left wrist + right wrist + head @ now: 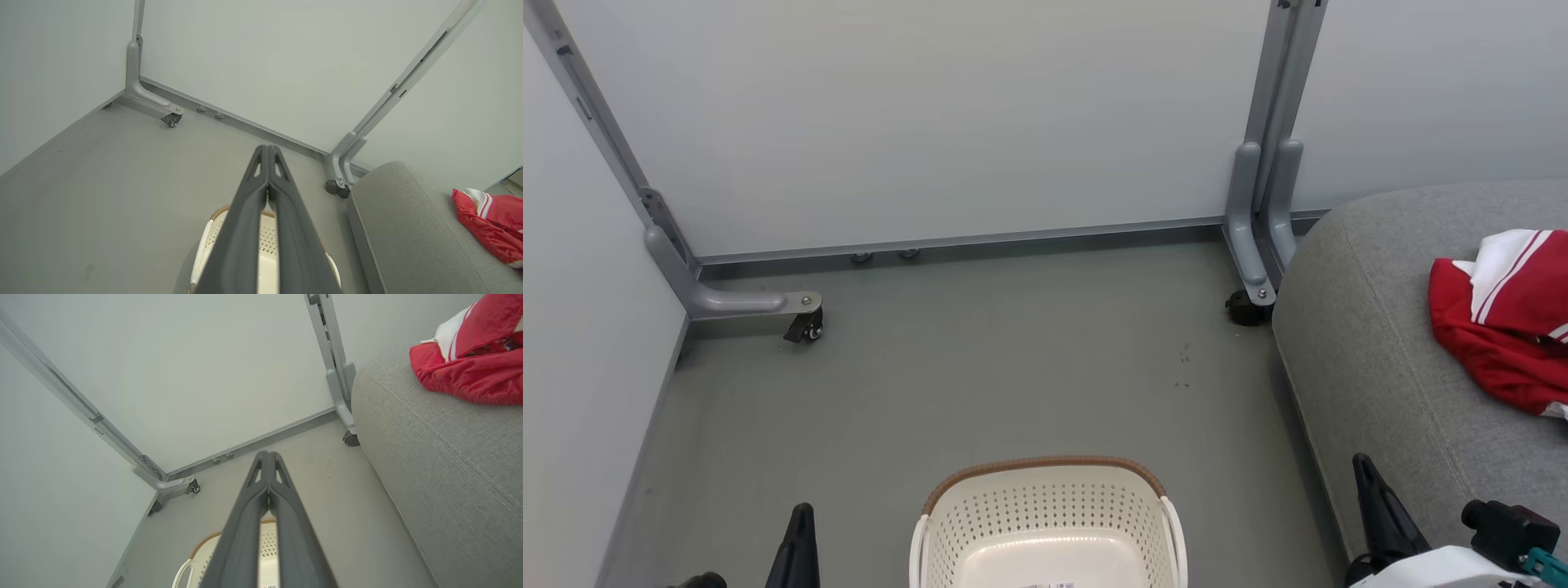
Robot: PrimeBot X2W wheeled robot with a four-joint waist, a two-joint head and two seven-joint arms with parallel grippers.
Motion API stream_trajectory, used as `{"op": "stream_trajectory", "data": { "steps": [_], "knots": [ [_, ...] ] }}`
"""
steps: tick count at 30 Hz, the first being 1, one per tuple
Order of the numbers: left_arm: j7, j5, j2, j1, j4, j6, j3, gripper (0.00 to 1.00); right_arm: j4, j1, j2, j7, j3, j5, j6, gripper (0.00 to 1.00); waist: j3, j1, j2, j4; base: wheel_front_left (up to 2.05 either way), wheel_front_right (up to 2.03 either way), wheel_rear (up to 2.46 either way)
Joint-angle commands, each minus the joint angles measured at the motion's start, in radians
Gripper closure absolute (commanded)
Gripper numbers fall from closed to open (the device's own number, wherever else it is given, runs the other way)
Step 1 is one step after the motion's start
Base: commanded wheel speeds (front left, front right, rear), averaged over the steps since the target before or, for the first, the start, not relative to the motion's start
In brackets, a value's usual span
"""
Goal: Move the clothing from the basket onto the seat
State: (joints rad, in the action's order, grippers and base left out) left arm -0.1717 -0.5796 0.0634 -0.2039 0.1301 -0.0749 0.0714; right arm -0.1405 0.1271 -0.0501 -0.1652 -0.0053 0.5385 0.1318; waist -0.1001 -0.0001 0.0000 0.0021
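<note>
Left pincer [801,510]: the two dark fingers [245,212] are pressed together at the tips and nothing is pinched between them. It is held above the floor [980,376].
Right pincer [1361,461]: its fingers [245,514] are likewise pressed together tip to tip, with nothing gripped.
Basket [1037,464]: it is set on the floor between the two pincers, just right of the left one and left of the right one. Neither pincer is touching it. In both wrist views it is seen below and behind the fingertips. A bare pale bottom and the edge of a sticker [1054,585] are seen inside.
Clothing [1503,335]: a heap of red fabric with white stripes is laid on the seat. It is right of and beyond the right pincer and well apart from its fingertips. It is farther still from the left pincer.
Seat [1372,351]: the grey cushion is placed just beside the right pincer, on its right. Its rounded corner is seen ahead of the fingertips.
Panels [931,122]: pale walls on grey frames are stood ahead of both pincers.
Castors [805,327]: two small black wheels are seen under the frames, one ahead of each pincer.
</note>
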Motion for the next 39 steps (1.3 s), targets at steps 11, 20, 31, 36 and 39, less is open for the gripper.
{"op": "stream_trajectory", "data": {
  "steps": [11, 20, 31, 36, 39],
  "knots": [
    [0.039, -0.198, 0.015, 0.079, 0.008, -0.014, -0.023, 1.00, -0.008, -0.062, -0.011, 0.045, -0.018, 0.197, -0.001, 1.00, 0.012, 0.0001, 0.0000, 0.000, 0.00, 0.00, 0.00],
    [0.066, -0.322, 0.017, 0.112, 0.021, -0.020, -0.037, 1.00, -0.021, -0.088, -0.013, 0.076, -0.028, 0.323, -0.001, 1.00, 0.021, 0.0001, 0.0000, 0.000, 0.00, 0.00, 0.00],
    [0.099, -0.458, 0.020, 0.149, 0.037, -0.027, -0.055, 1.00, -0.035, -0.115, -0.013, 0.109, -0.039, 0.459, -0.001, 1.00, 0.032, 0.0001, 0.0000, -0.001, 0.00, 0.00, 0.00],
    [0.111, -0.513, 0.020, 0.164, 0.044, -0.030, -0.062, 1.00, -0.042, -0.127, -0.014, 0.123, -0.044, 0.516, -0.001, 1.00, 0.036, 0.0001, 0.0000, -0.001, 0.00, 0.00, 0.00],
    [0.121, -0.548, 0.020, 0.175, 0.048, -0.032, -0.067, 1.00, -0.046, -0.134, -0.014, 0.133, -0.047, 0.553, -0.001, 1.00, 0.040, 0.0001, 0.0000, -0.001, 0.00, 0.00, 0.00]
  ]
}}
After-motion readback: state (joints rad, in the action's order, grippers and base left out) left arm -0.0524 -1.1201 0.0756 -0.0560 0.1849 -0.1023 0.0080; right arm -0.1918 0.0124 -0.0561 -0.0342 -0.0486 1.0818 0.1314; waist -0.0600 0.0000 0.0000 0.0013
